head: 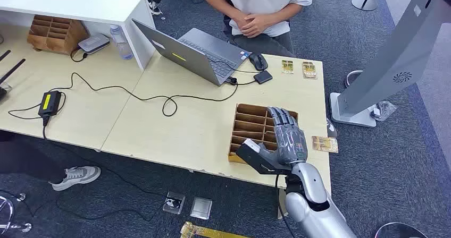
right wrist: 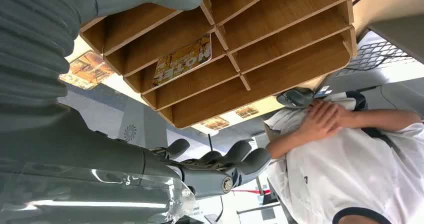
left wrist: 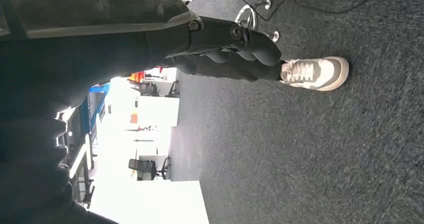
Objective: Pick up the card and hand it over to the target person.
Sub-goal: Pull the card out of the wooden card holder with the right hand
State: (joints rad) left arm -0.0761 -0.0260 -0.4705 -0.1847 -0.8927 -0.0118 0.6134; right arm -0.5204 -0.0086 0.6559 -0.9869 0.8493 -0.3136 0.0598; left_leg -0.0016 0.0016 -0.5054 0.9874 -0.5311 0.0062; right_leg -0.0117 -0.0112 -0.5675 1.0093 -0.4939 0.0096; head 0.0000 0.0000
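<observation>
The right hand (head: 287,137) hovers over the right side of the wooden organizer (head: 250,122) at the desk's (head: 175,126) near edge, fingers (right wrist: 240,156) spread wide and holding nothing. A card (right wrist: 182,60) lies in one of the organizer's slots. The person (head: 260,4) sits at the far side, hands clasped. The left hand (left wrist: 225,49) hangs above the carpet, fingers nearly straight.

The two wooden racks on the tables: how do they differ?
The near rack lies flat in the open with the right hand above it; the far rack is tucked under a white shelf. The near rack holds a card; the far rack's contents cannot be made out. Both are slotted wood.
</observation>
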